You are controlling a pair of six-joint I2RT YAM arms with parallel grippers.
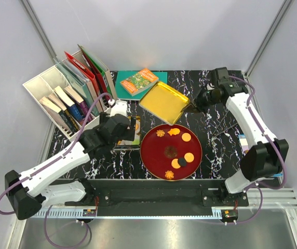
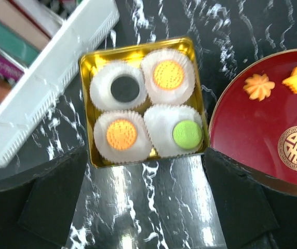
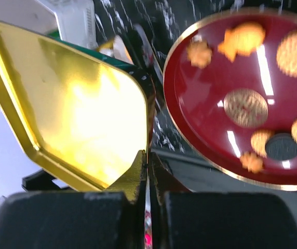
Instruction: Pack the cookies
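Marbled table (image 2: 231,31): gold tin (image 2: 85,114) holds four cookies (image 2: 168,74).

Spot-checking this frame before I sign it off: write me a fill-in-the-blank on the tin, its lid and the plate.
The gold tin holds ___ paper cups. Its cookies are two orange, one dark brown and one ___. The right gripper is shut on the gold lid; the left gripper is ___. Loose cookies lie on a ___ plate.
Missing: four; green; open; red.
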